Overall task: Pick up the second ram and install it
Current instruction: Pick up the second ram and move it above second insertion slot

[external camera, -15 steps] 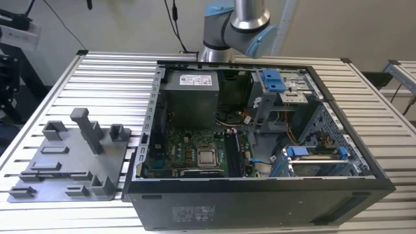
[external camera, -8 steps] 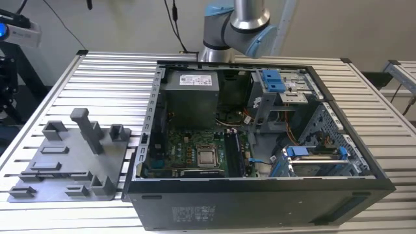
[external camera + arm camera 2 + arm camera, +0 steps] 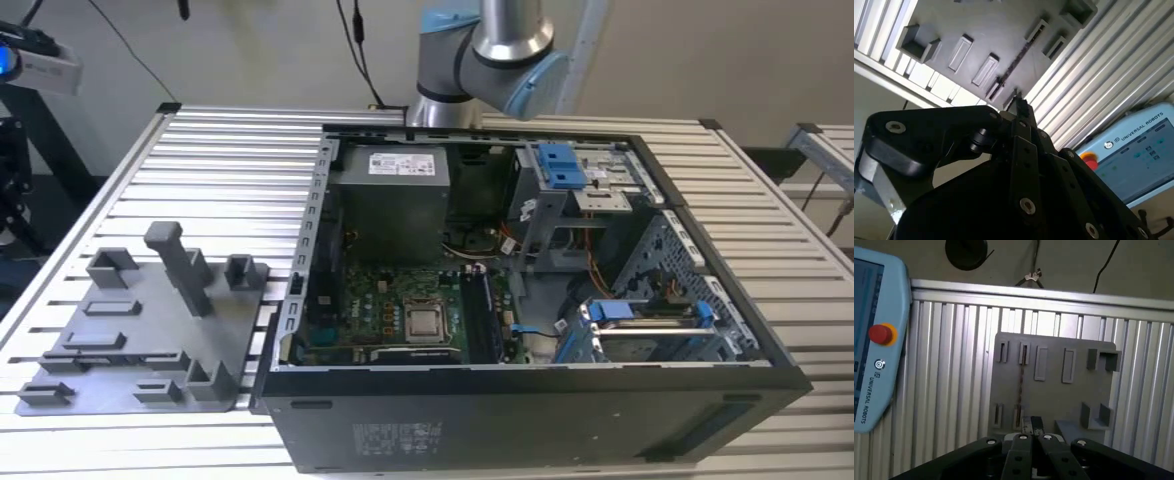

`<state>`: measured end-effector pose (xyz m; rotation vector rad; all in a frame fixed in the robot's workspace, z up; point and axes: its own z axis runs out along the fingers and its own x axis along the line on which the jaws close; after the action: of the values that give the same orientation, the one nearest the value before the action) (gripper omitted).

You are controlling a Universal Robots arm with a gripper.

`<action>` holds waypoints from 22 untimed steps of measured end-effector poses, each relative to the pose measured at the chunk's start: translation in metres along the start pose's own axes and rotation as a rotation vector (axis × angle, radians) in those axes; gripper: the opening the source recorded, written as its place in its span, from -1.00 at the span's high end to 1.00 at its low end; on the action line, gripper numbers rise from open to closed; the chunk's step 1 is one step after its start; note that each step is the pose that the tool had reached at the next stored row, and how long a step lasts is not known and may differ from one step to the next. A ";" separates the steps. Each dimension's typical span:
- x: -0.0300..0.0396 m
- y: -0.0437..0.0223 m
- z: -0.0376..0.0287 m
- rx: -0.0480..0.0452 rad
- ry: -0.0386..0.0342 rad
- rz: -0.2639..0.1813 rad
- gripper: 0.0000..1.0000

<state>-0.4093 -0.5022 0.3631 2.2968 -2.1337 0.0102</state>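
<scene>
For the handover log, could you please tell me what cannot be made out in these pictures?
Thin dark memory stick: edge-on in both wrist views, faces unseen.
Grey slotted plate: one edge hidden by the black gripper, first wrist view.
Long black slots on the green motherboard: too small in the exterior view to tell if filled.
Grey robot arm: cut off by the exterior view's top edge.

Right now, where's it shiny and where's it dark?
First wrist view: light glares off the table slats beside the grey tray; second wrist view: the gripper looks nearly black; exterior view: the computer case is shadowy inside.
</scene>
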 end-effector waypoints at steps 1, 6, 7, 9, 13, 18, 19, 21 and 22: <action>0.0002 0.0001 0.0000 0.0001 0.0000 0.000 0.79; 0.0011 0.0001 0.0001 0.0001 -0.0001 0.000 0.79; 0.0013 0.0002 0.0001 0.0001 0.0000 0.000 0.79; 0.0016 0.0002 0.0002 0.0002 -0.0001 0.000 0.65; 0.0024 0.0002 0.0001 0.0002 -0.0001 0.000 0.29; 0.0033 0.0003 0.0001 0.0002 -0.0001 0.000 0.06; 0.0035 0.0003 0.0001 0.0001 0.0000 0.000 -0.07; 0.0038 0.0003 0.0001 0.0001 -0.0001 0.000 -0.07; 0.0038 0.0003 0.0002 0.0002 -0.0001 0.000 -0.07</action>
<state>-0.4093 -0.5061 0.3629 2.2969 -2.1339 0.0104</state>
